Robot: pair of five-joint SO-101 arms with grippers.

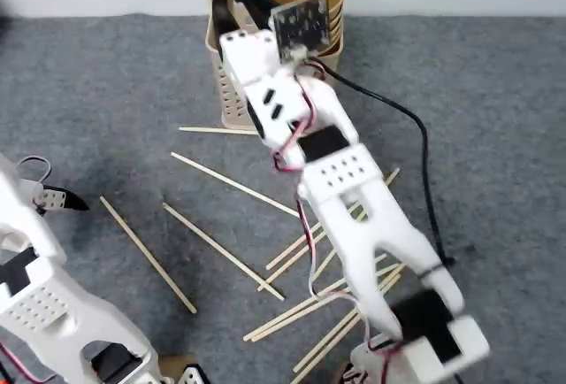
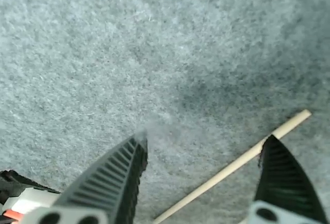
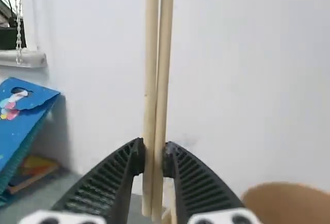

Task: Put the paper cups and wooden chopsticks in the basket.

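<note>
At the left, the left gripper (image 2: 206, 141) hangs low over the grey carpet (image 2: 154, 43) with its jaws spread and nothing between them. One loose chopstick (image 2: 234, 166) lies flat on the carpet beneath the gap, partly behind one jaw. Across the middle, the scattered chopsticks (image 1: 232, 185) lie outside the basket (image 1: 232, 92), so most of the job looks undone. Further right, the right gripper (image 3: 153, 154) is clamped on a pair of chopsticks (image 3: 157, 69), held upright above the basket. The step in hand appears to be dropping this pair in. The next move calls for lowering the ends inside the rim before the jaws let go, or they may tip out. The paper cups (image 1: 311, 8) stand stacked at the basket's right side. Whether they sit inside it or just behind it is hard to tell, since the right arm (image 1: 354, 198) covers that corner. The lower ends of the held pair show just below the fingertips
</note>
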